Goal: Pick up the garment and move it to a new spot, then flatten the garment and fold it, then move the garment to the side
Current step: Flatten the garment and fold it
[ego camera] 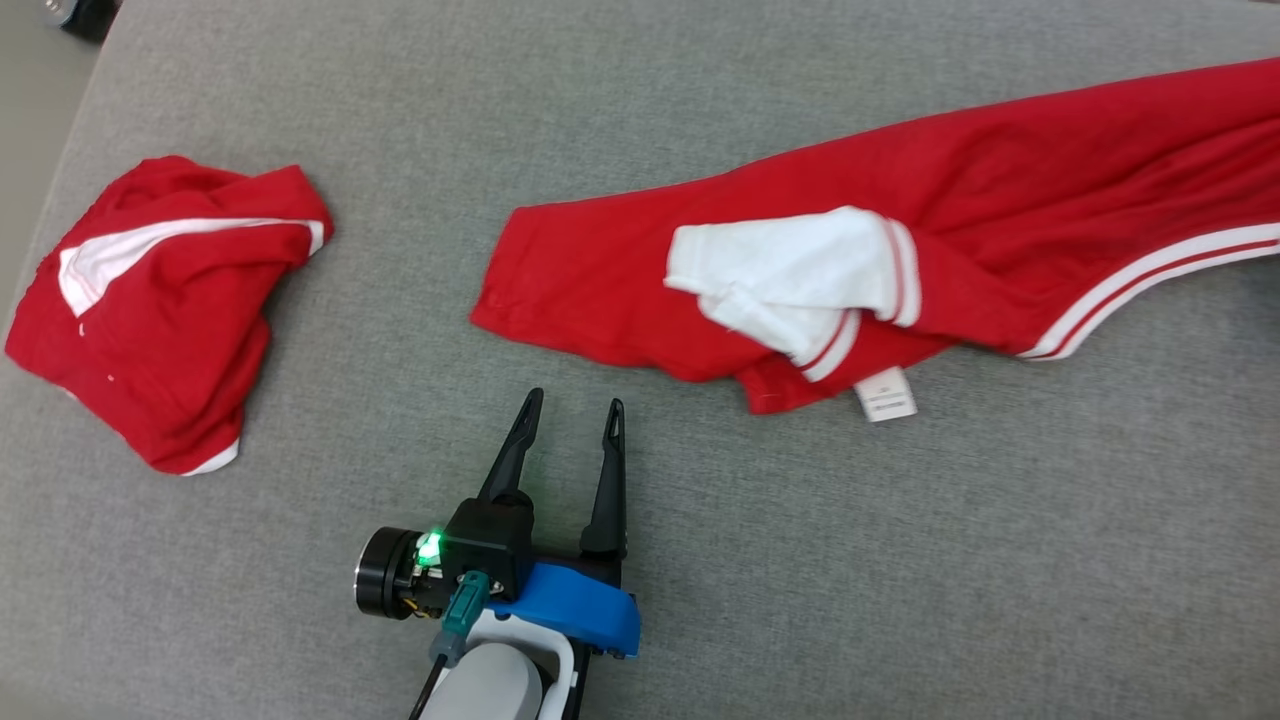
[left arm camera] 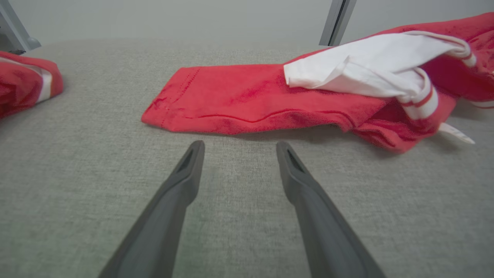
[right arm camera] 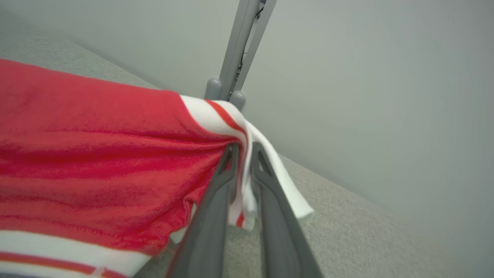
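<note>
While tight in the right hand (right arm camera: 242, 148) — garment (right arm camera: 96, 154), striped edge.

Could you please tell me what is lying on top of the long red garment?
A crumpled white sleeve lies across the middle of the long red garment; the fabric beneath it is covered.

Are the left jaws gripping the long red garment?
No, the left jaws stand open and empty over the table, just short of the garment.
</note>
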Controlling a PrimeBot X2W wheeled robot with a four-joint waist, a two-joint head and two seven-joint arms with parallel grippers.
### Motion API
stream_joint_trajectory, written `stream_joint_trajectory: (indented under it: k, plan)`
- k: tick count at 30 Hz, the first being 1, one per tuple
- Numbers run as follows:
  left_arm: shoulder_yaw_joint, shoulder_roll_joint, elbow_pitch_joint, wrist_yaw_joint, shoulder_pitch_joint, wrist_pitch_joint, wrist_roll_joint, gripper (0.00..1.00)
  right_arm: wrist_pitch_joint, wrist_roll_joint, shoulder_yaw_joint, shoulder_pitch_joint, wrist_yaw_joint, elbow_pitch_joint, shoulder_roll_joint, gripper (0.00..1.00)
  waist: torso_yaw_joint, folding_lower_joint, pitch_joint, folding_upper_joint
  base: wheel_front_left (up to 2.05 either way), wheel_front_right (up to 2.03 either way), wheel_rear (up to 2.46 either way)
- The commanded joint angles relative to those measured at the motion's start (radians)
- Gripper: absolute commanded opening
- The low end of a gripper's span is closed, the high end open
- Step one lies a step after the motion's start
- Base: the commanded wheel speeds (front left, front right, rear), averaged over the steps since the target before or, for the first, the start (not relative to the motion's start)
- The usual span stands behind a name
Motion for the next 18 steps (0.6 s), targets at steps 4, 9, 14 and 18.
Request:
stream_joint_trajectory:
  k: [4, 9, 14, 18]
  plan:
    - [-0.012, -0.001, -0.008, 0.014, -0.02, -0.003, -0.008, 1.0, -0.002, -0.025, -0.013, -0.071, -0.001, 0.054, 0.011, 1.0, 0.028, -0.0002, 0.018, 0.0, 0.0, 0.0, 0.0]
    - [0.003, -0.001, 0.0, 0.019, -0.003, -0.003, -0.008, 1.0, -0.002, -0.065, -0.042, -0.063, -0.001, -0.03, 0.072, 1.0, 0.013, -0.0002, 0.003, 0.0, 0.0, 0.0, 0.0]
    - [0.021, -0.001, 0.004, 0.015, 0.001, -0.003, -0.011, 1.0, -0.002, -0.045, 0.026, 0.038, -0.001, -0.25, 0.129, 1.0, -0.008, -0.0002, -0.02, 0.0, 0.0, 0.0, 0.0]
    - [0.028, -0.001, 0.004, 0.011, 0.001, -0.003, -0.012, 1.0, -0.002, 0.002, 0.138, 0.132, -0.001, -0.401, 0.151, 1.0, -0.016, -0.0002, -0.034, 0.0, 0.0, 0.0, 0.0]
